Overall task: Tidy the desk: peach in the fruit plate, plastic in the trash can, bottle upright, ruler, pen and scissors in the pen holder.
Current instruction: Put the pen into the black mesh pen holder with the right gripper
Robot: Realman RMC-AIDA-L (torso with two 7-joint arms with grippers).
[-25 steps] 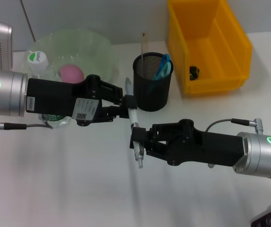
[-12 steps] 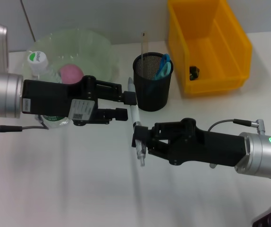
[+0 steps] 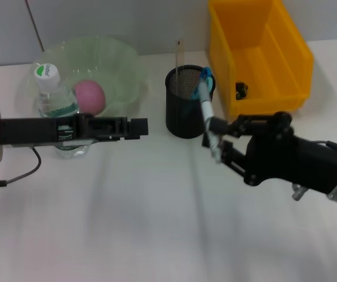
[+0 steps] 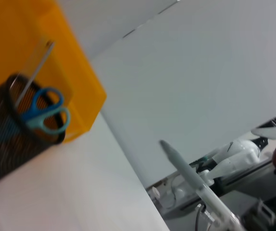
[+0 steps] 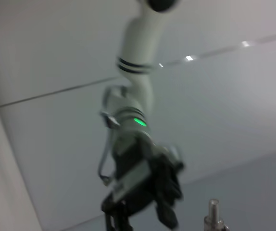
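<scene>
My right gripper [image 3: 213, 138] is shut on the white pen [image 3: 207, 111], which it holds tilted in the air. The pen's upper end is by the near rim of the black mesh pen holder [image 3: 185, 111]. Blue scissors [image 3: 204, 82] and a clear ruler [image 3: 179, 56] stand in the holder. My left gripper [image 3: 137, 127] is open and holds nothing, left of the holder. The pink peach [image 3: 90, 97] lies in the green fruit plate [image 3: 118, 61]. The bottle [image 3: 52, 94] stands upright beside the plate. The left wrist view shows the pen [image 4: 191, 178], scissors [image 4: 44, 113] and holder [image 4: 8, 144].
The yellow trash can [image 3: 262, 41] stands at the back right of the pen holder, with a small dark piece [image 3: 241, 89] inside. The white desk [image 3: 127, 223] spreads in front of both arms. The right wrist view shows the left arm [image 5: 138, 144] farther off.
The left gripper let go of the pen and drew back to the left. The right gripper carried the pen right and back, up to the pen holder.
</scene>
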